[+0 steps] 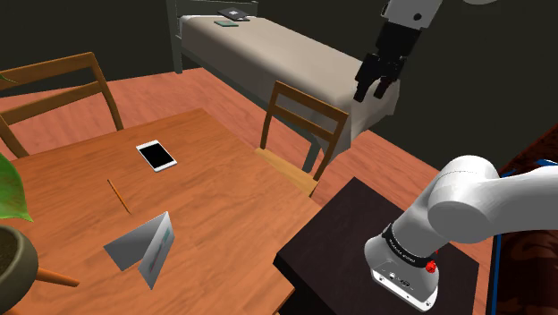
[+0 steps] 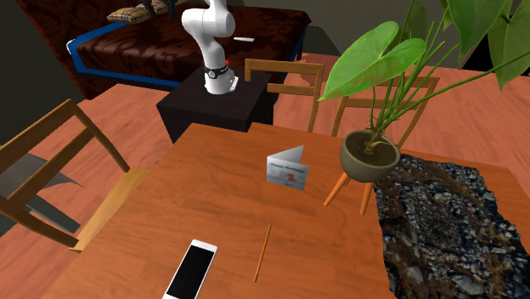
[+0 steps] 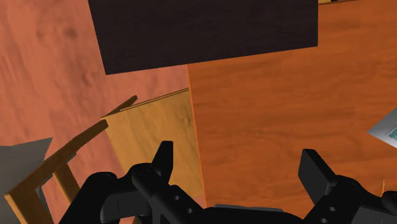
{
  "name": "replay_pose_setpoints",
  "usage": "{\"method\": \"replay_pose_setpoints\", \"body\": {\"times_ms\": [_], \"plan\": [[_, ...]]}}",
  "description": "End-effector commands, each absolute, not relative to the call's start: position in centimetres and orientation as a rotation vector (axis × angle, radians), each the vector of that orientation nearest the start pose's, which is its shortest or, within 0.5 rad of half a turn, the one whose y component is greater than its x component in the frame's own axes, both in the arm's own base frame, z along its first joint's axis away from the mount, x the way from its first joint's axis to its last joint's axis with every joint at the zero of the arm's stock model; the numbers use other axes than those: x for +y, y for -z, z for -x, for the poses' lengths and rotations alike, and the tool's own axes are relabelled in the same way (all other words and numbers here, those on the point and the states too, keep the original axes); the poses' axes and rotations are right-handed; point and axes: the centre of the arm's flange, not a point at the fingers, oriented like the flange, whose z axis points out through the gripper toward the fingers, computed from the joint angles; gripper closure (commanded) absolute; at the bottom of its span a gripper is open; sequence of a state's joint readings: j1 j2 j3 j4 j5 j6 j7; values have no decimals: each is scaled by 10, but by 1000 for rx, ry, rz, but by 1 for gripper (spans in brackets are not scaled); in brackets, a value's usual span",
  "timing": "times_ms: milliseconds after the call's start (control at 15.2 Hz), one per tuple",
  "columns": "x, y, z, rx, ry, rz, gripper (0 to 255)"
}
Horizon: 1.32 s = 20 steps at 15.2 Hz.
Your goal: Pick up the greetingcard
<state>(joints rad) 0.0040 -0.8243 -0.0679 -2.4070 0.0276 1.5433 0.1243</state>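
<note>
Gripper (image 3: 238, 156) jaws stand wide open, holding and touching nothing. Greeting card (image 1: 143, 246) stands half-open on the table (image 1: 224, 188), well apart from them.

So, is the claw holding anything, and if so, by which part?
Nothing is held. The claw is open and empty; the greeting card stands on the table, apart from it.
</note>
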Motion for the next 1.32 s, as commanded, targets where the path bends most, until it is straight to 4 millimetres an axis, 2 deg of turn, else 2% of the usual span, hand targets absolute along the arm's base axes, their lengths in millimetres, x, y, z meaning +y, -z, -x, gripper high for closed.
{"method": "replay_pose_setpoints", "body": {"times_ms": [0, 1254], "plan": [[-21, -575, -292, 253, -67, 3055, 0], [189, -444, -357, 373, -3, 3095, 0]]}}
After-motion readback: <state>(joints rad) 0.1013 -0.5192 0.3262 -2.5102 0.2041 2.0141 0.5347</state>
